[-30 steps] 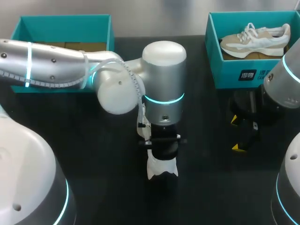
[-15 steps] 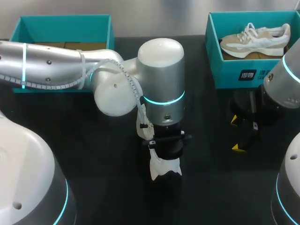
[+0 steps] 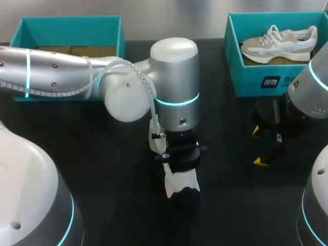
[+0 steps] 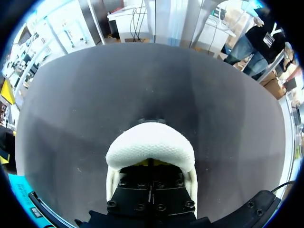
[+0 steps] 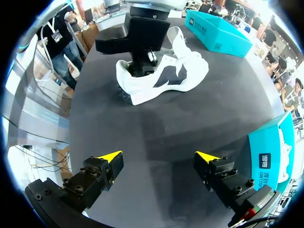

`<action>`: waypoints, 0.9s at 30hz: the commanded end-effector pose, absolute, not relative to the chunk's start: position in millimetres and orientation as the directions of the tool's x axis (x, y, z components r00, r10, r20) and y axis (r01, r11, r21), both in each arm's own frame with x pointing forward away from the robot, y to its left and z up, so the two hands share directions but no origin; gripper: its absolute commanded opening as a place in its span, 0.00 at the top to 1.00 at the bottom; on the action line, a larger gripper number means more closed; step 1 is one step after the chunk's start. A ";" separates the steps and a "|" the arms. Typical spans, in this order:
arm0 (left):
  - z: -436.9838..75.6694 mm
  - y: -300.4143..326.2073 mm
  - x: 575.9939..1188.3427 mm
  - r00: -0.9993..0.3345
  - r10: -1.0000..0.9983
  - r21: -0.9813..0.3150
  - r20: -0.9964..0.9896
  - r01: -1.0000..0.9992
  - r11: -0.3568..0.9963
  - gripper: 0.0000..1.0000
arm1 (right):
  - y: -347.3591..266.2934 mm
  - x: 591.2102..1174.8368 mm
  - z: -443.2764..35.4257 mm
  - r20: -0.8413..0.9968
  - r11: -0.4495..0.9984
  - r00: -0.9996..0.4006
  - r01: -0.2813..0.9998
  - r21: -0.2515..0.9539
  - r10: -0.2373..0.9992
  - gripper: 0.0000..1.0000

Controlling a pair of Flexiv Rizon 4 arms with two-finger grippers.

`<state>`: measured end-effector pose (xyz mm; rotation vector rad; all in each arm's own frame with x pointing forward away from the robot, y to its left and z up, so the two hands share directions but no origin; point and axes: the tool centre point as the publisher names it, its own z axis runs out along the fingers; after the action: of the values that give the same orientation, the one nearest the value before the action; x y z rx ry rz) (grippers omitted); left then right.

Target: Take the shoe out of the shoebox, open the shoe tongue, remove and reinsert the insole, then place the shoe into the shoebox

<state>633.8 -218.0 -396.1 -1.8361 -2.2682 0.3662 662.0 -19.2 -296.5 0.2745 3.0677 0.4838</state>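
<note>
Nearest, the white mesh sneaker (image 3: 180, 183) lies on the black surface (image 3: 92, 164), out of its box. The left pincer (image 4: 150, 167), fingers together on its padded collar, has nudged it slightly right, probably working toward the insole. The right pincer (image 5: 157, 156) hangs with fingers apart before the teal cardboard shoebox (image 3: 266, 79).
</note>
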 end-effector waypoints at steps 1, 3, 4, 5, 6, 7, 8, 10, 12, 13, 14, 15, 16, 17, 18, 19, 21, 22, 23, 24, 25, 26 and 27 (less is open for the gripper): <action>-424.6 -230.8 632.4 -0.215 0.977 -0.317 0.011 0.926 0.207 1.00 | -18.8 660.9 -297.1 0.001 0.937 -0.984 0.171 0.305 0.179 0.00; -432.5 -230.7 628.8 -0.196 0.981 -0.281 0.010 0.941 0.191 1.00 | -18.8 660.9 -297.1 0.001 0.937 -0.984 0.171 0.305 0.179 0.00; -434.1 -230.4 628.2 -0.190 0.982 -0.268 0.013 0.945 0.187 1.00 | -18.8 660.9 -297.1 0.001 0.937 -0.984 0.171 0.305 0.179 0.00; -435.5 -229.4 628.0 -0.185 0.983 -0.259 0.014 0.949 0.182 1.00 | -18.8 660.9 -297.1 0.001 0.937 -0.984 0.171 0.305 0.179 0.00; -435.9 -227.1 629.5 -0.185 0.983 -0.235 0.021 0.954 0.184 1.00 | -18.8 660.9 -297.1 0.001 0.937 -0.984 0.171 0.305 0.179 0.00; -435.1 -224.8 631.7 -0.184 0.983 -0.216 0.024 0.959 0.185 1.00 | -18.8 660.9 -297.1 0.001 0.937 -0.984 0.171 0.305 0.179 0.00; -434.3 -223.3 633.7 -0.185 0.982 -0.204 0.028 0.961 0.186 1.00 | -18.8 660.9 -297.1 0.001 0.937 -0.984 0.171 0.305 0.179 0.00; -430.8 -218.8 640.7 -0.188 0.982 -0.161 0.033 0.968 0.191 1.00 | -18.8 660.9 -297.1 0.001 0.937 -0.984 0.171 0.305 0.179 0.00; -425.9 -214.0 649.1 -0.196 0.980 -0.130 0.035 0.971 0.199 1.00 | -18.8 660.9 -297.1 0.001 0.937 -0.984 0.171 0.305 0.179 0.00; -424.8 -212.9 651.0 -0.198 0.980 -0.122 0.035 0.972 0.201 1.00 | -18.8 660.9 -297.1 0.001 0.937 -0.984 0.171 0.305 0.179 0.00; -422.8 -211.0 654.9 -0.204 0.978 -0.104 0.038 0.973 0.207 1.00 | -18.8 660.9 -297.1 0.001 0.937 -0.984 0.171 0.305 0.179 0.00; -422.1 -210.4 656.8 -0.206 0.978 -0.093 0.040 0.973 0.209 1.00 | -18.8 660.9 -297.1 0.001 0.937 -0.984 0.171 0.305 0.179 0.00; -421.1 -208.9 659.5 -0.207 0.978 -0.086 0.041 0.974 0.209 1.00 | -18.8 660.9 -297.1 0.001 0.937 -0.984 0.171 0.305 0.179 0.00; -419.9 -207.5 660.7 -0.211 0.977 -0.073 0.042 0.974 0.213 1.00 | -18.8 660.9 -297.1 0.001 0.937 -0.984 0.171 0.305 0.179 0.00; -418.8 -206.2 662.9 -0.212 0.976 -0.067 0.042 0.974 0.215 1.00 | -18.8 660.9 -297.1 0.001 0.937 -0.984 0.171 0.305 0.179 0.00; -417.6 -205.2 665.4 -0.214 0.976 -0.068 0.040 0.974 0.216 1.00 | -18.8 660.9 -297.1 0.001 0.937 -0.984 0.171 0.305 0.179 0.00; -411.8 -203.7 667.0 -0.216 0.976 -0.068 0.030 0.974 0.218 1.00 | -18.8 660.9 -297.1 0.001 0.937 -0.984 0.171 0.305 0.179 0.00; -408.2 -203.7 667.2 -0.214 0.977 -0.072 0.021 0.974 0.215 1.00 | -18.8 660.9 -297.1 0.001 0.937 -0.984 0.171 0.305 0.179 0.00; -403.5 -203.9 667.4 -0.205 0.979 -0.097 0.005 0.974 0.204 1.00 | -18.8 660.9 -297.1 0.001 0.937 -0.984 0.171 0.305 0.179 0.00; -399.2 -203.9 666.8 -0.201 0.980 -0.104 -0.004 0.974 0.199 1.00 | -18.8 660.9 -297.1 0.001 0.937 -0.984 0.171 0.305 0.179 0.00; -390.3 -203.9 663.6 -0.187 0.982 -0.123 -0.025 0.975 0.183 1.00 | -18.8 660.9 -297.1 0.001 0.937 -0.984 0.171 0.305 0.179 0.00; -383.1 -204.0 662.6 -0.179 0.983 -0.161 -0.048 0.972 0.169 1.00 | -18.8 660.9 -297.1 0.001 0.937 -0.984 0.171 0.305 0.179 0.00; -376.6 -204.4 661.9 -0.178 0.982 -0.158 -0.059 0.973 0.167 1.00 | -18.8 660.9 -297.1 0.001 0.937 -0.984 0.171 0.305 0.179 0.00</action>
<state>655.9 -221.2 -392.3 -1.9641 -2.3608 0.1453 662.0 -19.2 -296.5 0.2745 3.0677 0.4838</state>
